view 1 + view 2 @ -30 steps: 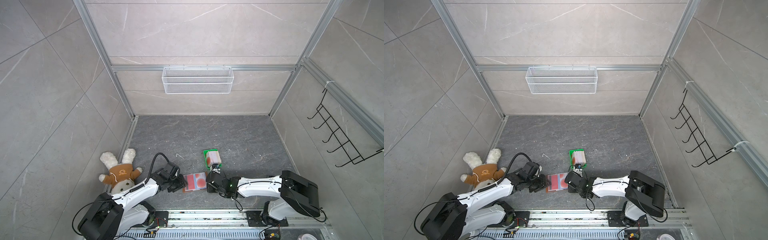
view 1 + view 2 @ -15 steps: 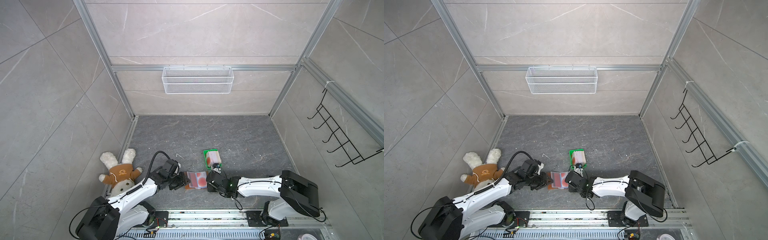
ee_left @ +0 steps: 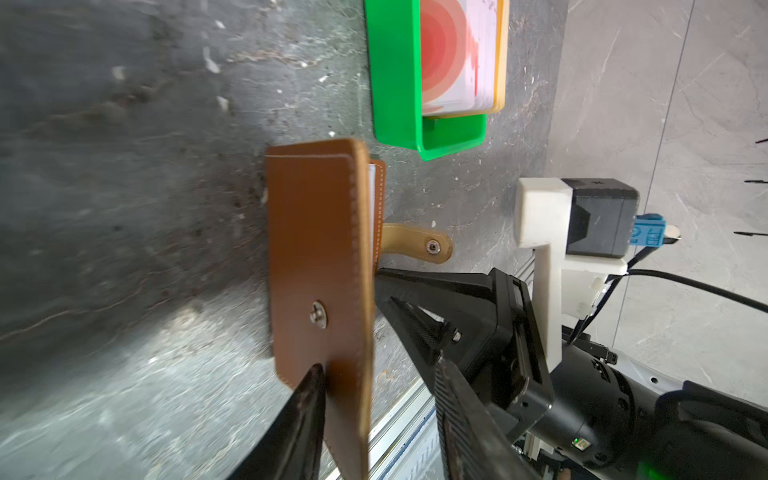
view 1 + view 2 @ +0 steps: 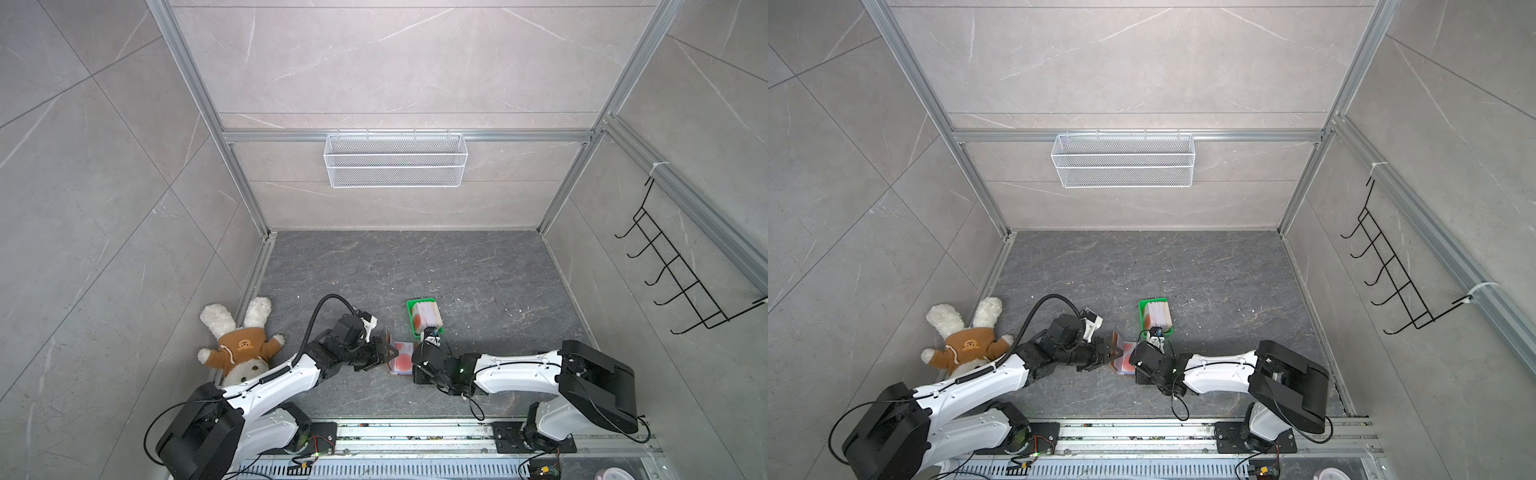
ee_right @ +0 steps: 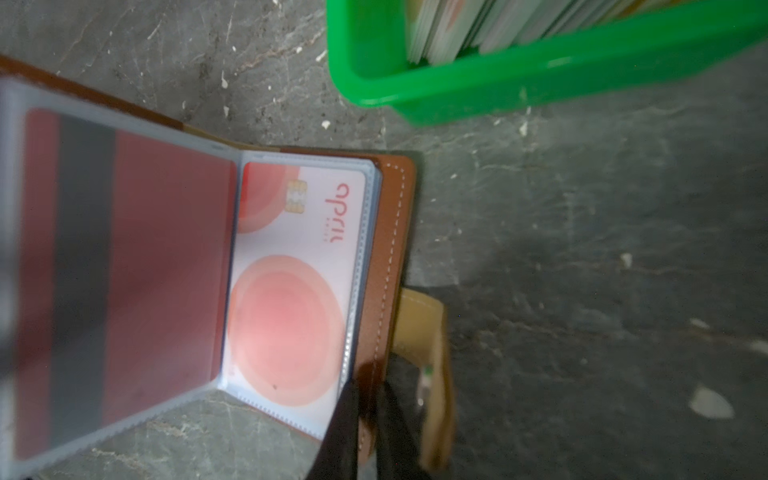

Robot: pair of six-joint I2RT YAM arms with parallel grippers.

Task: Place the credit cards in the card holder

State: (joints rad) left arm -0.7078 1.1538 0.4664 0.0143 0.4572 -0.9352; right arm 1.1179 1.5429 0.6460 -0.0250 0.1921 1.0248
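Near-left of the tray (image 4: 410, 316), the left gripper (image 3: 378, 365) stands partly open astride the holder's (image 3: 320, 249) upright tan cover, one finger (image 3: 307, 407) touching its outer face. The holder sits half-spread just on the tray's near side; clear sleeves (image 5: 359, 266) show a red striped card (image 5: 124, 270) and a pale card (image 5: 291, 299) with an orange circle. The right gripper (image 5: 368, 399) pinches its right cover's edge. The tray holds a card stack (image 4: 428, 318). Beyond the tray the floor (image 4: 415, 266) lies open.

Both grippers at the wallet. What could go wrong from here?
The left gripper stands wide around the raised cover of the card holder, not clamped; the cover may flop down.
The right gripper pinches only the other cover's edge beside the snap tab; it could pivot or slide toward the green tray.
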